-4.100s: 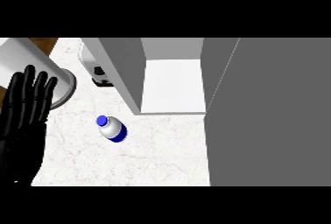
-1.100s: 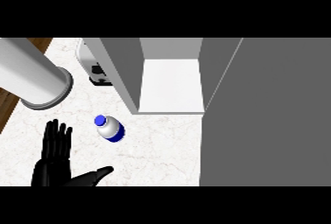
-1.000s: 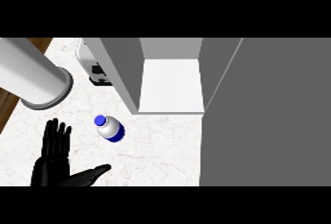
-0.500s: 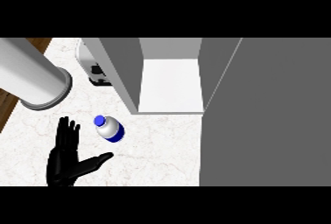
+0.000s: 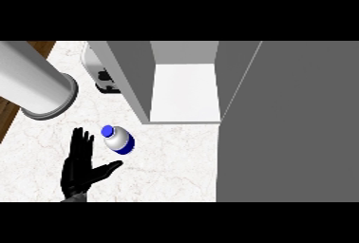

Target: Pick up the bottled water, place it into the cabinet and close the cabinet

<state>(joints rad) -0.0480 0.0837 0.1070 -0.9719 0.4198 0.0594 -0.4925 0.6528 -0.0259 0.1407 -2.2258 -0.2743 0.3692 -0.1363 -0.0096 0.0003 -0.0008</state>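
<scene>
**Open hand sitting beside the bottle, cabinet open**

- Bottled water (image 5: pixel 118 140) is standing on the white marbled bench (image 5: pixel 168 161), blue cap toward upper left in the head view, blue band around the lower body. Nothing is gripping it.
- One black hand (image 5: pixel 80 168) is showing at lower left, coming in from the bottom edge. Which arm it belongs to: cannot tell from this view, so not assigning a side. Fingers are pointing straight up the frame, thumb is splaying out to the right. Hand is open, holding nothing.
- Fingertips are sitting just left of the bottle; thumb tip is lying just below it. Whether anything is touching the bottle: cannot tell. The bottle is lying in the gap between fingers and thumb, not enclosed.
- Cabinet (image 5: pixel 184 90) is standing open right of and above the bottle, white inner floor showing, grey side wall on its left. Bottle is sitting outside it, near the front left corner.
- Large grey door panel (image 5: pixel 294 123) is filling the right side of the frame.
- Big grey cylinder (image 5: pixel 32 83) is crossing the upper left, its rimmed end well apart from the bottle.
- Small white and black appliance (image 5: pixel 101 76) is sitting on the bench left of the cabinet wall, partly hidden.
- Brown floor strip (image 5: pixel 8 126) is showing past the bench's left edge.
</scene>
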